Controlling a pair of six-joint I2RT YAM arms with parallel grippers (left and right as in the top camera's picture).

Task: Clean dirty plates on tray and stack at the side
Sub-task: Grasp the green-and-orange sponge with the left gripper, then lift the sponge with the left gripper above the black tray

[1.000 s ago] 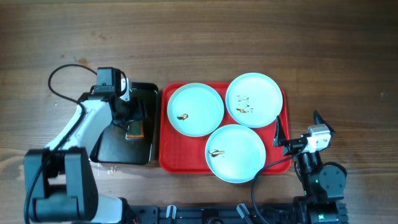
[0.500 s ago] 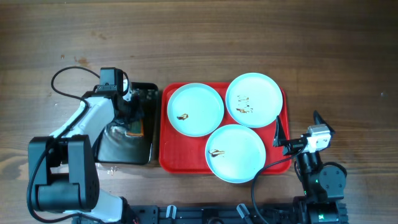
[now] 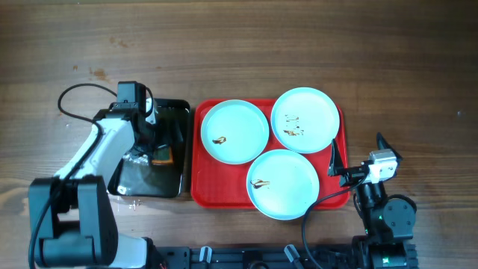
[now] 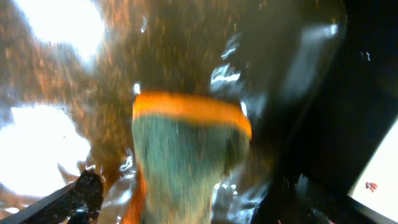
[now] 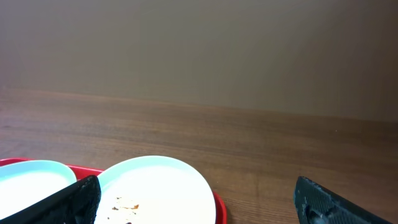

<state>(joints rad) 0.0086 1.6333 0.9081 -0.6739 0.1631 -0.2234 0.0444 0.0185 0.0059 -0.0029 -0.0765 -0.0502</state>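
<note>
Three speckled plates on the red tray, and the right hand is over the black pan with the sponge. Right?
No: the left hand is over the pan with the sponge, as the overhead view shows. The right hand sits beside the tray.

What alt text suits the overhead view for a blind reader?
Three pale blue plates with brown specks lie on a red tray. The left tool holds a sponge over a black pan; the right tool is open beside the tray.

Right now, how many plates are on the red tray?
3, all on the tray, as seen from overhead: left plate, top-right plate, bottom-middle plate. None appears hidden.
</note>
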